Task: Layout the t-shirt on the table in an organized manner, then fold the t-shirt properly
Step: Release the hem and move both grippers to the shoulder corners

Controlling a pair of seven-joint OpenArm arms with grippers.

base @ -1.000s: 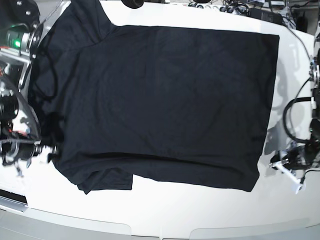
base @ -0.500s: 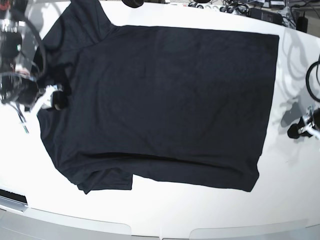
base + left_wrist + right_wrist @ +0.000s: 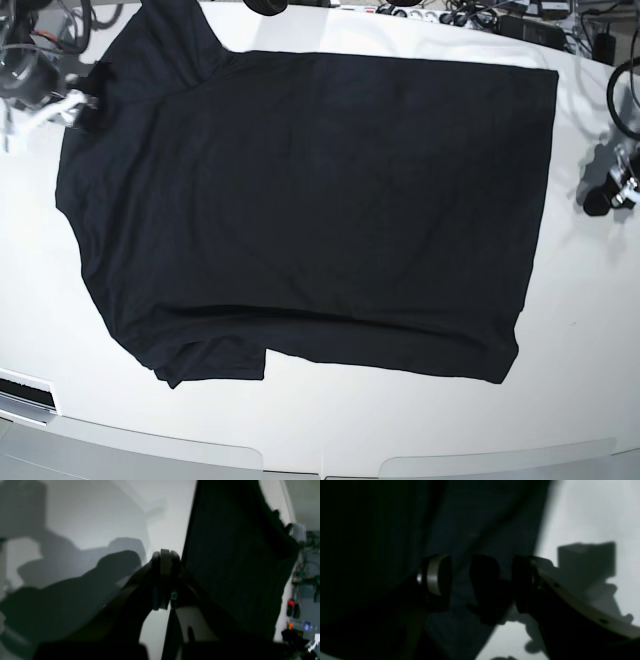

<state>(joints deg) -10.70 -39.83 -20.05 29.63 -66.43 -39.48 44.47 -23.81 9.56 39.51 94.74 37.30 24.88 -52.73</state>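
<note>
The t-shirt (image 3: 310, 210) lies spread flat across the table (image 3: 590, 340), one sleeve folded under at the near edge. Right gripper (image 3: 80, 105) sits at the shirt's far left corner, jaws parted well above the cloth, not pinching it. Left gripper (image 3: 600, 200) is closed, empty, just beside the hem.

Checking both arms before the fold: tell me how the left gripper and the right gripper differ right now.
The left gripper is shut, fingers pressed together; the right gripper stands open with a clear gap. The left gripper hangs over bare white table beside the t-shirt's straight edge; the right gripper sits over the black cloth at its edge, near the table's far corner. Both appear to hold nothing.
</note>
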